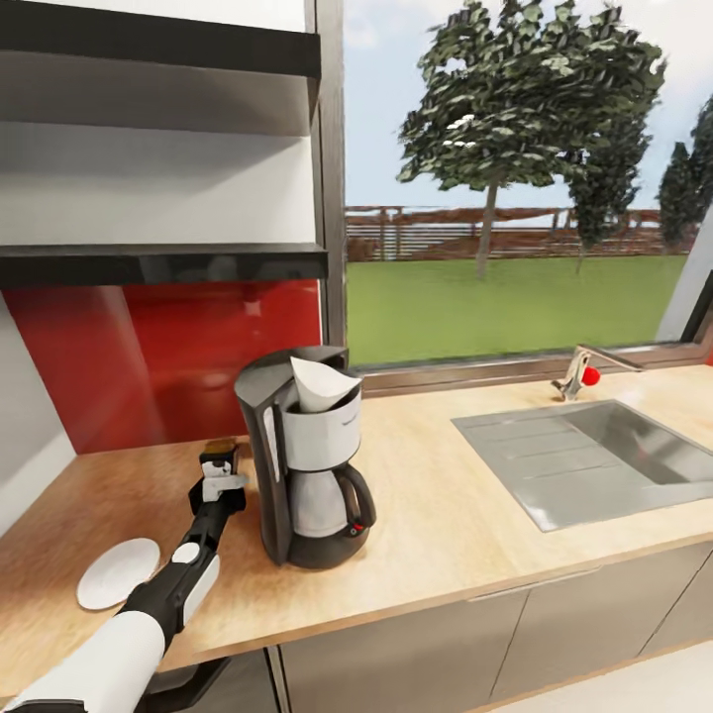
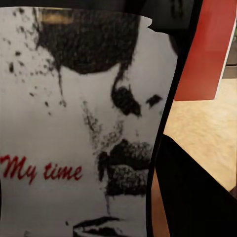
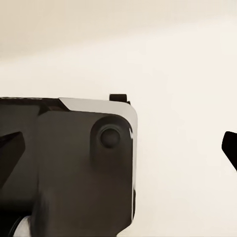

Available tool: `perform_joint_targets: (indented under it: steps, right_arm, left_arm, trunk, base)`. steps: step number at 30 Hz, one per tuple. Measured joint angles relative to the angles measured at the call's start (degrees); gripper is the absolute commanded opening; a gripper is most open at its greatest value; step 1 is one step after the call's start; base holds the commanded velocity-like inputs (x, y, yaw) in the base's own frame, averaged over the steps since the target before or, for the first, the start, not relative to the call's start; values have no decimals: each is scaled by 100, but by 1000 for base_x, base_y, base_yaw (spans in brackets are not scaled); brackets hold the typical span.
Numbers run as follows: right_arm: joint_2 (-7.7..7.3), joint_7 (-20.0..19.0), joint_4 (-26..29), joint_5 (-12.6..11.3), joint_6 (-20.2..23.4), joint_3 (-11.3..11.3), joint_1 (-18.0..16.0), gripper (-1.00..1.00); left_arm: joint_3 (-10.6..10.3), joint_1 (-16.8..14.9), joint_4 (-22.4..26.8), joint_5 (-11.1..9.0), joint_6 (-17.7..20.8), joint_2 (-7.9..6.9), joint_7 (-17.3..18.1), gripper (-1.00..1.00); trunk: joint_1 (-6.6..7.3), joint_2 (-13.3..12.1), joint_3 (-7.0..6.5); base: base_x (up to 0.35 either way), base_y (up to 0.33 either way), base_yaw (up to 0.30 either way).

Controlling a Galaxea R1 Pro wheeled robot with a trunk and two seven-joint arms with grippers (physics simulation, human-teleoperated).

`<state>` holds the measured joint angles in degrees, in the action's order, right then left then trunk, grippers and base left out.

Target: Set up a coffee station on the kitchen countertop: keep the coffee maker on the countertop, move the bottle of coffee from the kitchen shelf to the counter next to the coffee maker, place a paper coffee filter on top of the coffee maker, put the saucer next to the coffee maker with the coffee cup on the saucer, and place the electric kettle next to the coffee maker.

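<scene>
Head view: the left pincer (image 1: pixel 220 467) is clamped on the bottle of coffee (image 1: pixel 219 456), low over the tabletop (image 1: pixel 446 515). The coffee maker (image 1: pixel 302 456), filter (image 1: pixel 319 384) on top, stands just beside it; the saucer (image 1: pixel 117 572) lies in front. Best lowered upright, released only once seated.

**Open counter toward the sink, crowded on the other side**

The coffee maker (image 1: pixel 302 458) stands mid-depth on the kitchen countertop (image 1: pixel 465 515). Between it and the steel sink (image 1: pixel 604 456) lies bare wood. On its opposite side, the left gripper (image 1: pixel 220 473) and bottle of coffee (image 1: pixel 219 457) stand just beside it. Nearer the front edge lies the saucer (image 1: pixel 117 571). A black shelf (image 1: pixel 163 262) overhangs above.
</scene>
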<state>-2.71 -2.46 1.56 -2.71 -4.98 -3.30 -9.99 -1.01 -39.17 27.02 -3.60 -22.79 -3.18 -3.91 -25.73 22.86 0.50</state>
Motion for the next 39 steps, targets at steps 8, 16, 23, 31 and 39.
perform_joint_targets:
  steps: [8,16,23,31,39]
  right_arm:
    - [-24,-1,-7,9,-6,-22,0,100]
    - [-26,-1,-8,9,-9,-23,0,100]
    - [-26,-1,-8,9,-3,-22,0,100]
    - [-26,-1,-9,9,-1,-23,0,100]
    - [-26,-1,-9,9,-1,-23,0,100]
  left_arm:
    - [2,88,1,2,-12,40,6,-100]
    - [1,202,1,3,-184,38,9,-100]
    - [4,204,4,-1,-191,38,6,-100]
    - [11,220,9,7,-191,31,-1,100]
    - [9,220,2,9,-190,29,-2,100]
  trunk:
    - [-3,-1,4]
    - [-3,0,3]
    - [-3,0,3]
    - [-3,0,3]
    - [-3,0,3]
  base:
    - [54,0,0]
    - [0,0,0]
    - [0,0,0]
    - [0,0,0]
    - [0,0,0]
